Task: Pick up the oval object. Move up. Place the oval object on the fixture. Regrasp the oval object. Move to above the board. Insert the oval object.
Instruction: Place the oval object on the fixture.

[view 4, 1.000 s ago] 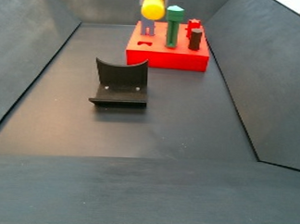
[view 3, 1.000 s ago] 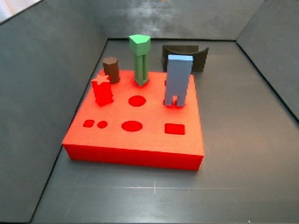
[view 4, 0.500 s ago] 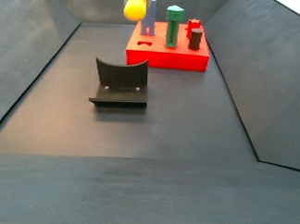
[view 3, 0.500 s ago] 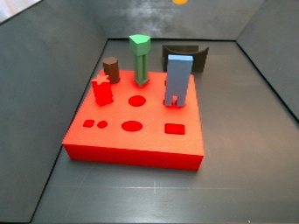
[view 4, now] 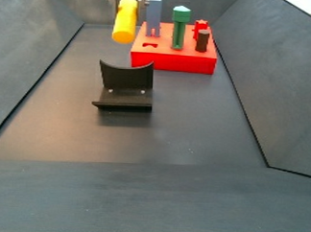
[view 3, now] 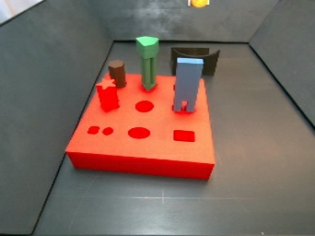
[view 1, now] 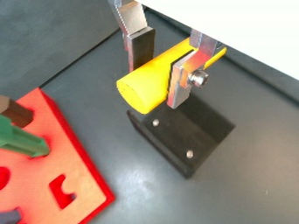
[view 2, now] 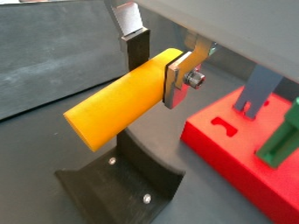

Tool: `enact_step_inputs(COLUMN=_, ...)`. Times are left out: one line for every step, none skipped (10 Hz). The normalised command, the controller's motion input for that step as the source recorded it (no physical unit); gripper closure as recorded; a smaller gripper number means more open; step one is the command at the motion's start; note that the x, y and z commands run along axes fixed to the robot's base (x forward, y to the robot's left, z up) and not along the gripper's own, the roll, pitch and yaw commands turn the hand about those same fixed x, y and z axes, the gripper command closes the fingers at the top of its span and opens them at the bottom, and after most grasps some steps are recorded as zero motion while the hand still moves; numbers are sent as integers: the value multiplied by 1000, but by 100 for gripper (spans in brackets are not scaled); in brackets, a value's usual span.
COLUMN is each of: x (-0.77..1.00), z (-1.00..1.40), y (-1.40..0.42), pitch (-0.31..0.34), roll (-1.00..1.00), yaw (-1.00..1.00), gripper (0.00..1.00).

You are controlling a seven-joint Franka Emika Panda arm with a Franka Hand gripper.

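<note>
The gripper (view 1: 163, 63) is pinching the yellow-orange oval object (view 2: 121, 103) crosswise between its silver fingers (view 1: 184, 77), carrying it in the air above the dark U-shaped fixture (view 4: 123, 86), likely so it can be laid there for a regrasp. The red board (view 3: 145, 127), with its coloured pegs, is waiting beyond on the dark grey floor (view 4: 144, 146), walled in by grey panels.

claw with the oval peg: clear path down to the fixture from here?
Probably yes. The claw is shut on the oval object and hangs above the fixture. In both wrist views nothing lies between them, and the board stands off to the side.
</note>
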Motion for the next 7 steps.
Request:
enact_step_inputs(x=117, z=-32, y=54, pitch=104, roll=-1000, yaw=-87, gripper=100)
enact_step_inputs(x=50, z=-15, y=51, pitch=108, roll=-1000, yaw=-106, gripper=100)
enact_step_inputs(x=47, z=-14, y=46, pitch=102, roll=-1000, yaw=-124, gripper=100)
enact_step_inputs(x=70, z=-23, y=44, pitch=92, roll=-850, yaw=-132, gripper=100)
enact_step_inputs(x=80, z=-23, y=46, pitch=87, roll=-736, yaw=-130, gripper=100)
enact_step_inputs(x=90, z=-26, y=52, pitch=75, roll=-514, yaw=-122, gripper=100)
enact_step_inputs(x=88, z=-27, y=50, pitch=64, roll=-354, yaw=-116, gripper=100)
